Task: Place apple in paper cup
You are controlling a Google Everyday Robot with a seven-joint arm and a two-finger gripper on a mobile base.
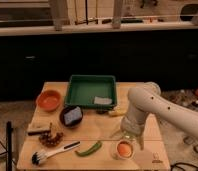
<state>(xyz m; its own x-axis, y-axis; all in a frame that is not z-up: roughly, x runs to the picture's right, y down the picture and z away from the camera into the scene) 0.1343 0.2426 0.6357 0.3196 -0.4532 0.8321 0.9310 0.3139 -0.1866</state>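
Observation:
The apple [124, 148] is a small orange-red fruit and sits inside the white paper cup [123, 149], near the front right of the wooden table [102, 125]. My gripper [132, 139] hangs from the white arm [157, 110], just above and to the right of the cup. The arm's wrist hides much of the gripper.
A green tray [91, 91] with a grey sponge stands at the back. An orange bowl [49, 100] is at the left, a dark bowl [72, 116] beside it. A green chili [89, 149], a brush [52, 153], a banana [117, 112] and a snack [51, 138] lie nearby.

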